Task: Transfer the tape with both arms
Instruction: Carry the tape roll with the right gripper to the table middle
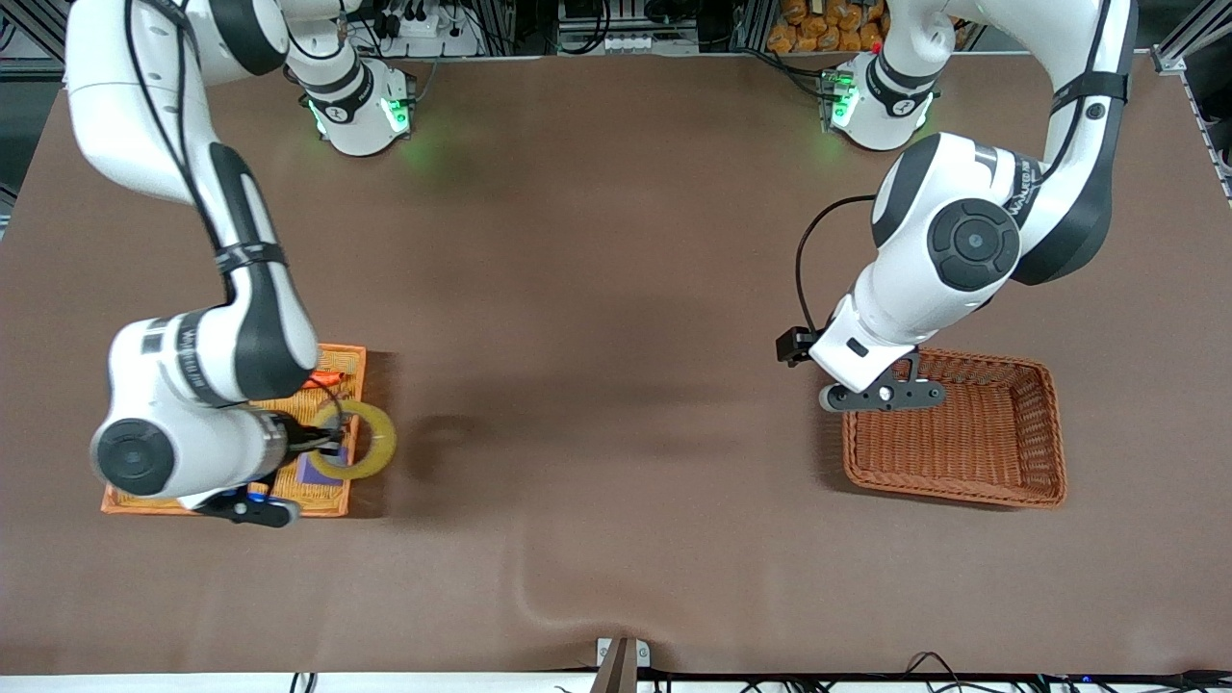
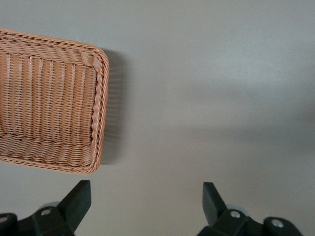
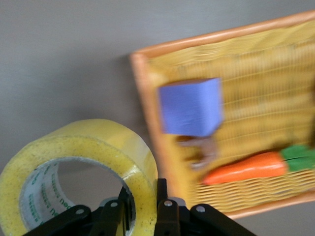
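Fingers (image 3: 120, 209) of the right gripper (image 3: 142, 206) pinch the stiff, light yellowish translucent tape roll's (image 1: 358, 440) wall above the orange woven tray (image 1: 327, 500), while the left gripper (image 2: 146, 201) waits wide open, empty.

Taking the orange tray (image 1: 339, 361) as landmark: a broad stretch of bare brown table (image 1: 597, 318) ran from its edge toward the left arm's end, unobstructed as far as the brown wicker basket (image 1: 1001, 433). Above the tray's edge the right gripper (image 1: 325, 445) hung clamped on the tape (image 1: 371, 441), blocking that side. Inside the tray a purple cube (image 3: 191, 106) and a toy carrot (image 3: 251, 167) lay on the floor. The left gripper (image 2: 146, 204), fingers spread, hovered over bare table beside the basket's rim.
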